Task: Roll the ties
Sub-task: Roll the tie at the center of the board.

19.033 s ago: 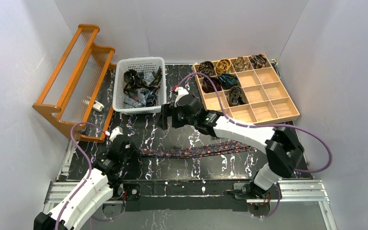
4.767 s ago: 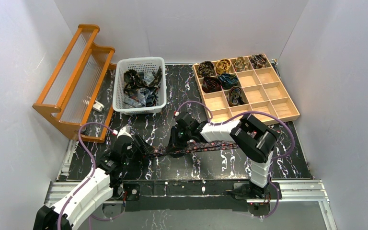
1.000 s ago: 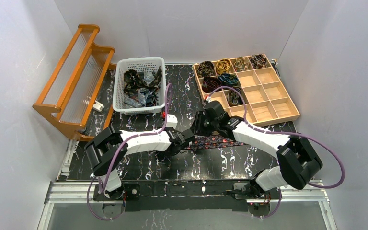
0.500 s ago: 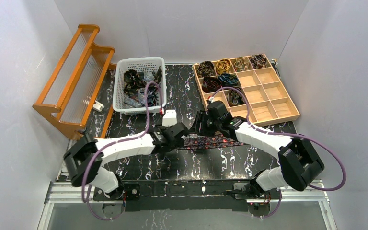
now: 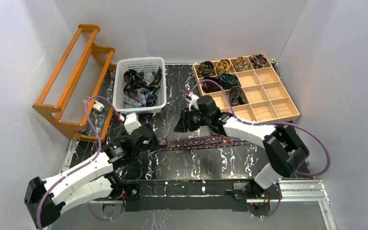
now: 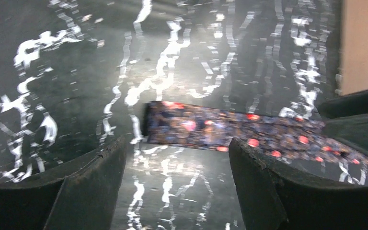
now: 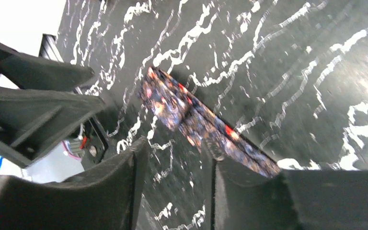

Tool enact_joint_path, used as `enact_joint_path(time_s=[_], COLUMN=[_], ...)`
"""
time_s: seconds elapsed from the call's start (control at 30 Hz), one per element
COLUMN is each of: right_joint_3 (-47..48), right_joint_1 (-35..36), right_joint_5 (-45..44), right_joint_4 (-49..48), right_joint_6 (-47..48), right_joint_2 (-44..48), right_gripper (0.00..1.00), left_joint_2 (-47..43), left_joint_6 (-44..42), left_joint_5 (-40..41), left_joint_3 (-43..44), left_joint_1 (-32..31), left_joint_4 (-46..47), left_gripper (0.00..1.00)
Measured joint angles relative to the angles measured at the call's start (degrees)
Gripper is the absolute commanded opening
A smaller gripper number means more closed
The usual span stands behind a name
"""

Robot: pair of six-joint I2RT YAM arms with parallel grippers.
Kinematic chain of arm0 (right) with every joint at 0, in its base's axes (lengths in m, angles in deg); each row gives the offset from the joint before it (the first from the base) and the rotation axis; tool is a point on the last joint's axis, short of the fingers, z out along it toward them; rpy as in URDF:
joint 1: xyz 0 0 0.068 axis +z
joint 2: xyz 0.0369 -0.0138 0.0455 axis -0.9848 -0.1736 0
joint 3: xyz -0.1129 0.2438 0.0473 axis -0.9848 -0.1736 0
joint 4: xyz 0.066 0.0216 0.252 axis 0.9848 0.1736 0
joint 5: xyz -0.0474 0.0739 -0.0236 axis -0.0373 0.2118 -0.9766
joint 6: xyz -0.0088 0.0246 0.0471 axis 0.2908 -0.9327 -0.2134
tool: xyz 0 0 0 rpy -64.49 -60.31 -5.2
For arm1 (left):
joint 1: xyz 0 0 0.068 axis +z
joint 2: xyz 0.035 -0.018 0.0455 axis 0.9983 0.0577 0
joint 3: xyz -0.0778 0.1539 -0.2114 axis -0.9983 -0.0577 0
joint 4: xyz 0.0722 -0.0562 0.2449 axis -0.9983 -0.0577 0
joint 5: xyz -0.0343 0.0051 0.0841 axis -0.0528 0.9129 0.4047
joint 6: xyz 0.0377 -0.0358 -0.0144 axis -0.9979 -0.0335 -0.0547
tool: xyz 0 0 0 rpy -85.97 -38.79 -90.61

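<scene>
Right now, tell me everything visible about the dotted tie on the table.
The dark fabric necktie with red-pink dots lies straight, its left end folded over on itself, left to right on the black white-veined tabletop. Its left end looks blunt. The left gripper's open fingers flank that end; the right gripper hangs open above it. Neither grips it.
</scene>
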Motion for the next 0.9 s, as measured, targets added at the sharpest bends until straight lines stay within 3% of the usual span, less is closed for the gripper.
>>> enact_joint_path(time_s=[0.07,0.2,0.33,0.53,0.83,0.9], right_joint_3=[4.15,11.13,11.39,12.24,13.44,13.62], right_joint_1=[0.87,2.32,3.8,5.75,6.73,6.71], right_joint_5=[0.37,0.33,-0.44,0.92,2.95,3.34], right_joint_4=[1.2,3.13,4.79,6.01,8.0,7.98], right_joint_6=[0.96,-1.11,-5.01,-8.31,-11.32,-11.65], right_joint_2=[-3.76,-9.88,-11.61,-15.12,-22.27,-22.84], right_gripper=[0.45,0.67,0.71,0.67,0.5,0.52], left_joint_2=[-1.9,-4.2,-3.72,-2.19,-3.06,-3.65], left_joint_6=[0.76,1.68,0.79,-0.83,-1.99,-2.08], left_joint_5=[-0.7,-2.82,-6.51,-13.18,-19.08,-19.67], left_joint_3=[-2.4,-5.99,-7.58,-11.87,-14.36,-14.84], left_joint_1=[2.62,7.43,12.83,18.4,21.77,22.05], left_joint_4=[-1.53,-3.76,-3.34,1.46,5.31,5.57], left_gripper=[0.76,0.77,0.77,0.77,0.77,0.77])
